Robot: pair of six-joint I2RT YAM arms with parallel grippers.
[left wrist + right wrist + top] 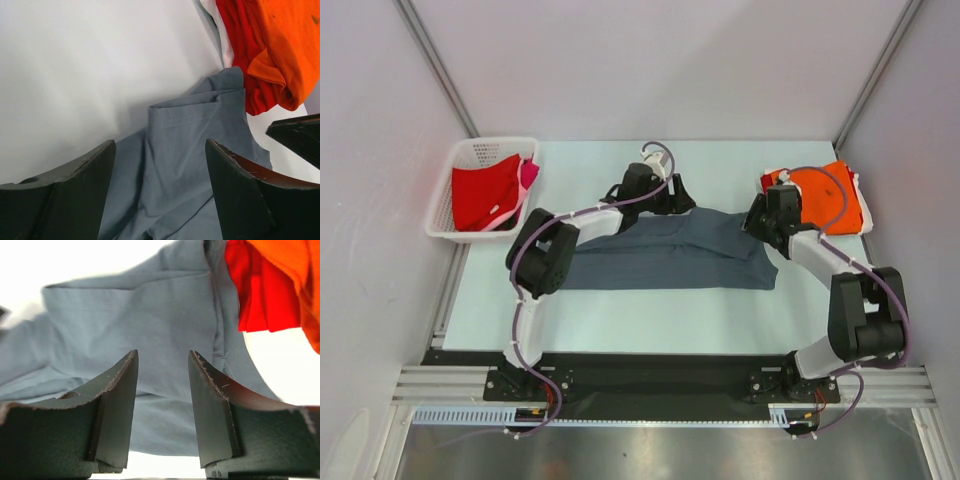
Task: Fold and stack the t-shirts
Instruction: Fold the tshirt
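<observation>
At the middle of the tabletop [620, 320], the slate-grey t-shirt [670, 255] is laid out as a long, lightly creased band, judged to be partly folded. Along its side nearer the tabletop's far edge, the left tool [160, 150] and right tool [162, 357] are both held spread, nothing pinched. That edge should probably next be gripped at both ends and carried over.

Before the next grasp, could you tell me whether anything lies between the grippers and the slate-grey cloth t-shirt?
Nothing visible does. The left gripper and the right gripper are both open at the slate-grey cloth t-shirt, with only its fabric between their jaws. The folded orange and red shirts lie off to one side.
</observation>
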